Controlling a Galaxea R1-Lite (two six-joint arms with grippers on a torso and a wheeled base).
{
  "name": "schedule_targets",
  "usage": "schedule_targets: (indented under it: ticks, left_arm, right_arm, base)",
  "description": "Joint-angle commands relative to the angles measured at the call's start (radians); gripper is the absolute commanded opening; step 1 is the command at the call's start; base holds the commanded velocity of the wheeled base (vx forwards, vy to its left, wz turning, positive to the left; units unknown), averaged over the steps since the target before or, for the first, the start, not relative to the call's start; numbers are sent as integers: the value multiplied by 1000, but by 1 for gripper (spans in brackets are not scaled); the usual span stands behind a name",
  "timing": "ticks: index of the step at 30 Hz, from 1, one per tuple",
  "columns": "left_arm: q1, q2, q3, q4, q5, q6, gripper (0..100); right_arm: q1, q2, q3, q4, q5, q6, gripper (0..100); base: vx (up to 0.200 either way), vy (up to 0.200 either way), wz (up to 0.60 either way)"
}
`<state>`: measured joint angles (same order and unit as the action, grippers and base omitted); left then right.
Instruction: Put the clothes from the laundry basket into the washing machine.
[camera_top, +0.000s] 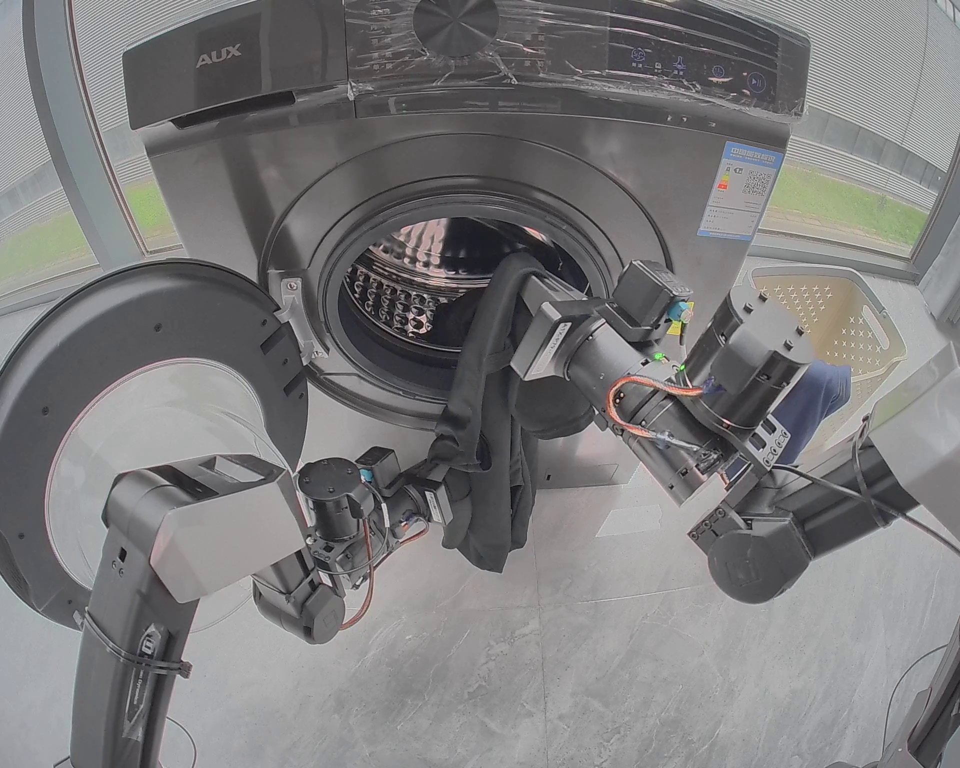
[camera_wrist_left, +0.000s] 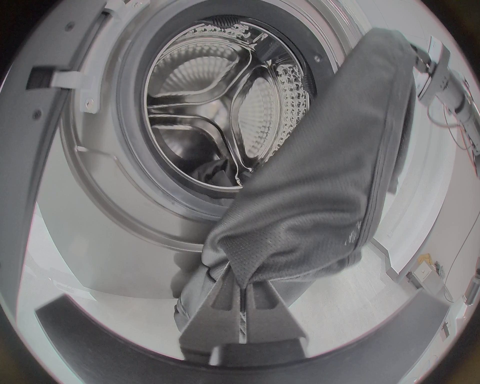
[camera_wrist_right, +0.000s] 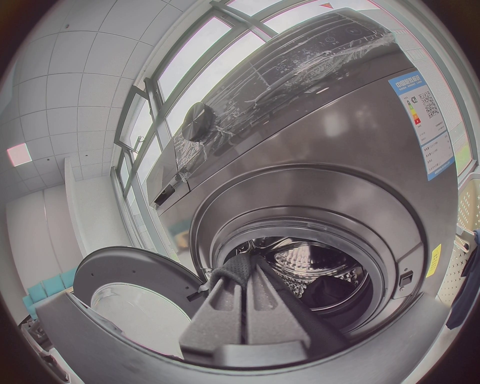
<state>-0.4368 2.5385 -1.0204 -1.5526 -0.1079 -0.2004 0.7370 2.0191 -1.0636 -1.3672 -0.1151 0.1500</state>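
While both grippers clamped its ends, the dark garment (camera_top: 490, 400) hung stretched outside the washing machine (camera_top: 230, 180), from your right gripper (camera_wrist_right: 247, 265) at the door opening's edge down to your left gripper (camera_wrist_left: 241, 292) below the lower rim. Had you let go there, most of it would likely have slid to the floor (camera_top: 600, 650).

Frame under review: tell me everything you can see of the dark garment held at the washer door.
The dark garment is black, fine-mesh fabric with a stitched seam along one edge. It hangs stretched between two grips: the right gripper is shut on its upper end at the drum mouth of the washing machine, and the left gripper is shut on a lower fold. The loose remainder dangles in front of the machine's lower panel.
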Motion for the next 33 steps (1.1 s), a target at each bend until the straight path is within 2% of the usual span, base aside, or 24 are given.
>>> schedule_targets:
  ticks: [1,4,8,13,14,15,17,23,25,33]
  left_arm:
    - [21,-152,112,-9,-3,6,0]
    - [50,-323,204,-6,-18,-2,0]
    - [61,-486,287,-3,-65,-8,0]
    - [64,-641,372,-3,-62,-13,0]
    - [69,-653,375,-1,-62,-16,0]
    - [84,-679,376,-1,-62,-31,0]
    - [101,-707,381,-1,-64,-36,0]
    - [109,-748,411,-1,-64,-30,0]
    - [109,-774,405,-1,-64,-37,0]
    - [104,-831,410,0,-62,-37,0]
  right_arm:
    - [-34,-37,68,-3,0,2,0]
    - [-59,-92,185,-12,3,6,0]
    - [-90,-163,315,-24,15,23,0]
    - [-100,-198,444,-110,12,57,0]
    - [-105,-197,450,-119,12,62,0]
    - [-126,-191,465,-138,14,65,0]
    - [-163,-186,481,-148,15,60,0]
    - [-212,-212,472,-133,18,40,0]
    - [-231,-231,479,-133,20,36,0]
    - [-257,-246,487,-133,35,34,0]
  base:
    - [0,0,0]
    - [0,0,0]
    - [0,0,0]
    - [0,0,0]
    - [0,0,0]
    - [0,0,0]
    - [0,0,0]
    - [0,0,0]
    - [0,0,0]
    - [0,0,0]
